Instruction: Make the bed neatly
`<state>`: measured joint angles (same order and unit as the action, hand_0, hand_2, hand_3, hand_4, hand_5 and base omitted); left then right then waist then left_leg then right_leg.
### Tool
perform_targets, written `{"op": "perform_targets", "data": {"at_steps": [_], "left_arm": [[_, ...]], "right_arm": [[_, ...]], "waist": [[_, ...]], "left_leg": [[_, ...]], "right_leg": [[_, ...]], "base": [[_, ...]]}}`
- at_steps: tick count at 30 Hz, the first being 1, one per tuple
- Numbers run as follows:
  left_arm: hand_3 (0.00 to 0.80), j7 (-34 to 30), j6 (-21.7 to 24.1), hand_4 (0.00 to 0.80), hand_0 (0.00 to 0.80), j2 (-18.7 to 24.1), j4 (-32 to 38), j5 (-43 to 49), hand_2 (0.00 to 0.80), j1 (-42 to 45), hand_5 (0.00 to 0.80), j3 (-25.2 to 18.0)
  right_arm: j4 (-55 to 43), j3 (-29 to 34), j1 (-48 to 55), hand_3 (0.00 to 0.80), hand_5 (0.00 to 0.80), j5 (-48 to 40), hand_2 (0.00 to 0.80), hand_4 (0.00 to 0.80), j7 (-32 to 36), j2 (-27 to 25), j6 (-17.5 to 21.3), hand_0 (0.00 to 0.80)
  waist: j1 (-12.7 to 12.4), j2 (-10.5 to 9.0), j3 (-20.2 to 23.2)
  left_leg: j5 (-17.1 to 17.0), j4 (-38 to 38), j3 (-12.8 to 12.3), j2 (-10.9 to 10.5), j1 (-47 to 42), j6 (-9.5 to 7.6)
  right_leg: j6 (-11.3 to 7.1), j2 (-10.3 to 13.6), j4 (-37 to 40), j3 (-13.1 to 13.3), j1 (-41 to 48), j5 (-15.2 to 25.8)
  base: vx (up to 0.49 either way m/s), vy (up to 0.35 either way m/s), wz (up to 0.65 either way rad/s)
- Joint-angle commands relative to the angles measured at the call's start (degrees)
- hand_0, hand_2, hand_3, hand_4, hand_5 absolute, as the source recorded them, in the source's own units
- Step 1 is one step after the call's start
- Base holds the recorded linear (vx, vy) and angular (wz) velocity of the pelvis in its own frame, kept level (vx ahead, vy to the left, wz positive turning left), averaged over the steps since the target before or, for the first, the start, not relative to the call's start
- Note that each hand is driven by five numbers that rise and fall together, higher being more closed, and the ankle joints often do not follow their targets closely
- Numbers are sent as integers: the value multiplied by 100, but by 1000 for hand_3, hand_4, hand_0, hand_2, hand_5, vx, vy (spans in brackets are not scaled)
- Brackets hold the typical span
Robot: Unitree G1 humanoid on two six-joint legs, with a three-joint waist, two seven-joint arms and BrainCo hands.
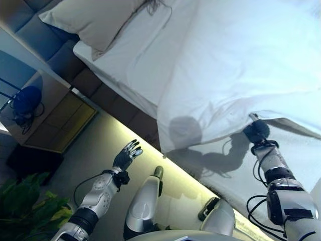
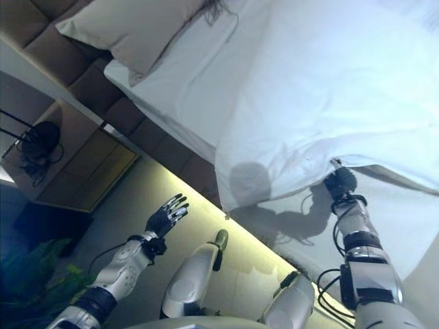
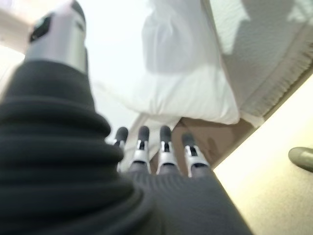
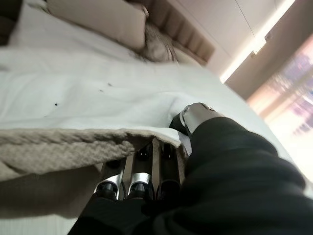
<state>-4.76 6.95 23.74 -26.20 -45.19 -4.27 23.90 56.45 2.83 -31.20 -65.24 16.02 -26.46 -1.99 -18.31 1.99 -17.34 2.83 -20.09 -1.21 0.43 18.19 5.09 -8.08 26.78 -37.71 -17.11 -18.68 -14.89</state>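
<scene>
- The white duvet (image 1: 241, 65) lies spread across the bed (image 1: 130, 65), its near edge lying across the top of the bed, with only a corner over the side.
- The right hand (image 1: 256, 131) is at that near edge. In its wrist view the fingers (image 4: 139, 169) curl up under the hem and the thumb presses on top, so the cloth is pinched between them and lifted slightly.
- The left hand (image 1: 126, 154) is raised over the floor (image 1: 95, 150) beside the bed, well apart from the duvet. Its fingers are straight and spread, holding nothing.
- A beige pillow (image 1: 93, 20) rests at the head of the bed against the padded headboard (image 1: 30, 30).
- A nightstand (image 1: 50, 118) stands beside the headboard.
</scene>
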Motion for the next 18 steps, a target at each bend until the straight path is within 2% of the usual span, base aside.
{"op": "perform_targets", "data": {"at_steps": [1, 9, 13, 18], "left_arm": [[0, 226, 192, 0, 0, -139, 77, 177, 0, 90, 0, -342], [0, 359, -69, 0, 0, -309, -28, 472, 0, 196, 0, -328], [0, 314, -124, 0, 0, -334, 89, 524, 0, 247, 0, -285], [0, 458, -245, 0, 0, -336, 224, 410, 0, 231, 0, -172]], "right_arm": [[-580, -415, -329, 800, 800, 481, 800, 800, -32, 288, -74, 800], [-940, -1239, -522, 800, 800, 691, 800, 800, -521, 880, -98, 800], [-999, -1872, -702, 800, 800, 1655, 800, 800, -583, 1010, -104, 800], [-1060, -2169, -786, 800, 800, 1634, 800, 800, -531, 1020, -299, 800]], "waist": [[-266, -149, 358], [-568, -306, 467], [-725, -349, 546], [-792, -389, 607]], "left_leg": [[103, 88, 175, 117, -504, -173], [-9, 303, 351, 32, -925, -194], [-96, 501, 387, 69, -1123, -162], [-142, 555, 399, 110, -1218, -114]], "right_leg": [[-511, 186, 1642, 267, 305, 2307], [-527, 340, 1894, -139, 1065, 2460], [-522, 199, 2327, -309, 1500, 2405], [-545, 172, 2509, -342, 1826, 2412]], "base": [[56, 75, 13], [82, 38, 19], [39, 1, 20], [21, 44, 10]]}}
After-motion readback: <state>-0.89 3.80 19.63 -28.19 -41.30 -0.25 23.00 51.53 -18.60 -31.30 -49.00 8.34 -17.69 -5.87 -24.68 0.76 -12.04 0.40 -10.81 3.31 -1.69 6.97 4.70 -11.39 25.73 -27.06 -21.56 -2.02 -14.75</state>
